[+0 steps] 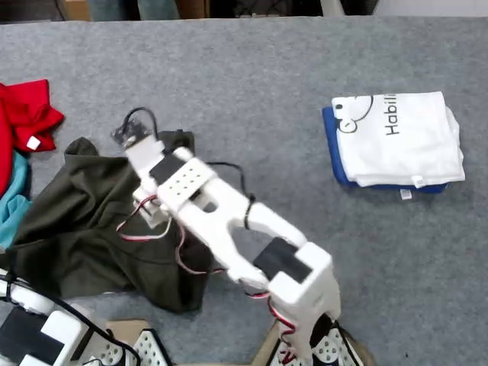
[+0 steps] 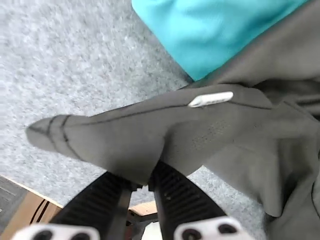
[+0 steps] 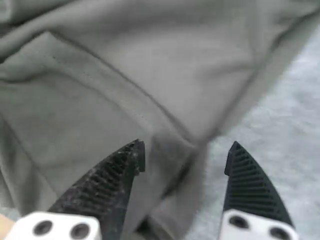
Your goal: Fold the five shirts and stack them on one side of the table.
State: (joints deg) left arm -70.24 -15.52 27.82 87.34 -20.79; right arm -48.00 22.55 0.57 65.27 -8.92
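Note:
A dark olive shirt [image 1: 76, 221] lies crumpled at the table's left front. In the left wrist view my left gripper [image 2: 145, 177] is shut on a fold of this olive shirt [image 2: 150, 135], lifting it slightly off the grey table cover. The right arm stretches from the front edge across the shirt, and its right gripper [image 1: 131, 143] hangs over the shirt's right side. In the right wrist view the right gripper [image 3: 185, 155] stands open, with the olive shirt's hem [image 3: 165, 100] running between its fingers. A folded white shirt [image 1: 400, 137] rests on a folded blue shirt [image 1: 329, 141] at the right.
A red shirt [image 1: 27, 114] and a teal shirt [image 1: 11, 198] lie bunched at the left edge; the teal shirt [image 2: 215, 30] sits just left of the olive one. Bare grey table cover [image 1: 267, 76] spans the middle and back. The left arm's base [image 1: 38, 332] sits at the front left corner.

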